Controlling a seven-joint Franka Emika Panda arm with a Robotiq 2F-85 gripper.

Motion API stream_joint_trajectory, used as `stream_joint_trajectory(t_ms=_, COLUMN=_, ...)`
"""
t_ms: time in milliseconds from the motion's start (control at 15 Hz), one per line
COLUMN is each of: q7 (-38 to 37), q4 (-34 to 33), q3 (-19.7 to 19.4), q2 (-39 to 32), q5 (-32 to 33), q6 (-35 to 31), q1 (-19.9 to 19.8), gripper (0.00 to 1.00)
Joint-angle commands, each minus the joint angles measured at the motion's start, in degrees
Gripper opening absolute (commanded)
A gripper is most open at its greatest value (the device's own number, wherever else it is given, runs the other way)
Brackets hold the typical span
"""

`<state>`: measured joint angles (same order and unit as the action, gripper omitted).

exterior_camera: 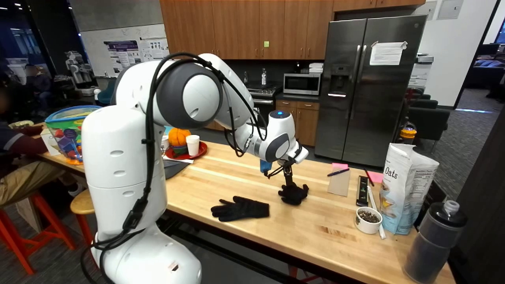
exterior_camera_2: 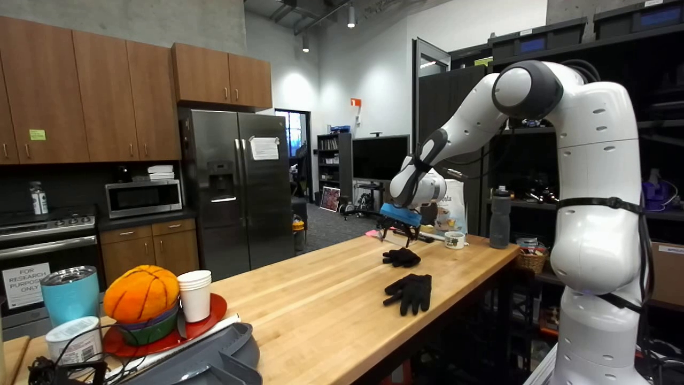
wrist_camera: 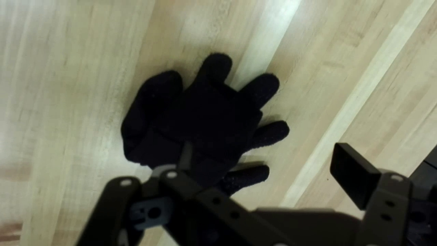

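Black glove [wrist_camera: 205, 126], rumpled on counter [exterior_camera: 229, 169], set in from robot-side edge (flat glove [exterior_camera: 241, 209] nearer), below gripper [wrist_camera: 269, 164] with jaws spread wide, holding nothing. Probably light, soft, easily bunched, hardly fragile; best pinched across palm.

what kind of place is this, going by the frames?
Probably a kitchen area in a research lab: there's a fridge, a microwave and a sign with the word RESEARCH on it.
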<state>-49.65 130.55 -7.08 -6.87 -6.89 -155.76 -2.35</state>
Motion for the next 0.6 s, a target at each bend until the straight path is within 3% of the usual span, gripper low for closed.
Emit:
stream_joint_trajectory(t_ms=0, q7=3.0, q4=-2.48, q3=1.6, q2=-1.32, q5=-4.17, q6=5.06, q1=-0.23, gripper=1.0)
stream_joint_trajectory(t_ms=533, q7=3.28, q4=-2.95, q3=1.94, q2=-3.2, q5=-4.85, q6=8.63, q1=-0.18, gripper=1.0)
